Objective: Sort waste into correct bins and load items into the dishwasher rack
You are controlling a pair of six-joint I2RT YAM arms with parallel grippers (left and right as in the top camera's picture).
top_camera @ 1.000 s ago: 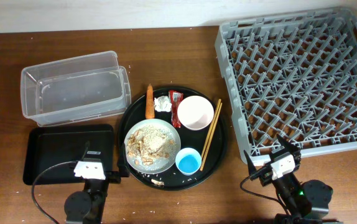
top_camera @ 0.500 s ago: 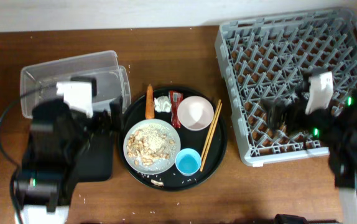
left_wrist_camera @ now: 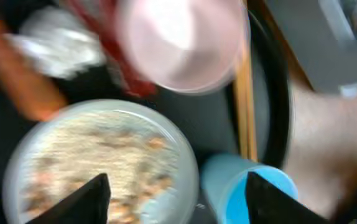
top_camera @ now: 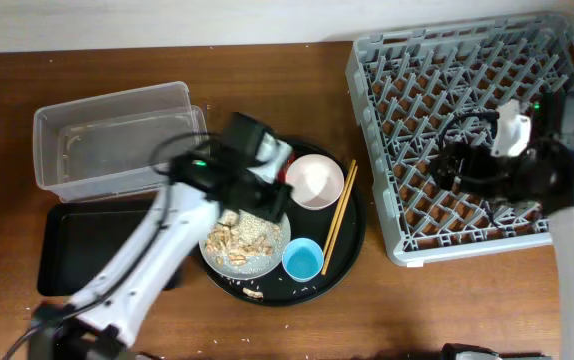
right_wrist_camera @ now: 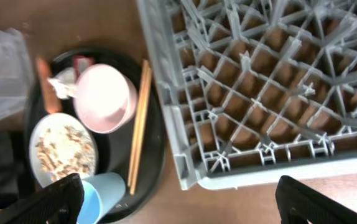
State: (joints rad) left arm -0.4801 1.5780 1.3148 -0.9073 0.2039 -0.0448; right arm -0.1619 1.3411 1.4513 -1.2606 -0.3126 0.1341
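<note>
My left gripper (top_camera: 267, 200) (left_wrist_camera: 181, 205) is open and empty, above the pale plate (top_camera: 242, 245) (left_wrist_camera: 97, 162) of beige food scraps. Beside it on the round tray are the blue cup (top_camera: 303, 259) (left_wrist_camera: 253, 186), the pink-sided white bowl (top_camera: 314, 182) (left_wrist_camera: 181, 43) and the chopsticks (top_camera: 339, 215) (left_wrist_camera: 245, 93). The left wrist view also shows the carrot (left_wrist_camera: 17, 74), tissue (left_wrist_camera: 57, 43) and red wrapper (left_wrist_camera: 104, 50); the overhead view hides them under my arm. My right gripper (top_camera: 452, 165) (right_wrist_camera: 188, 205) is open and empty over the front left of the grey rack (top_camera: 477, 100) (right_wrist_camera: 272, 81).
The clear tub (top_camera: 117, 140) stands at the back left, with the shallow black tray (top_camera: 77, 245) in front of it, partly under my left arm. The round black tray (top_camera: 357, 235) lies between the tub and the rack. Crumbs lie at its front rim.
Both arms have moved in from the front edge. The left has swung right over the round tray. The right has moved over the rack's front left part.
</note>
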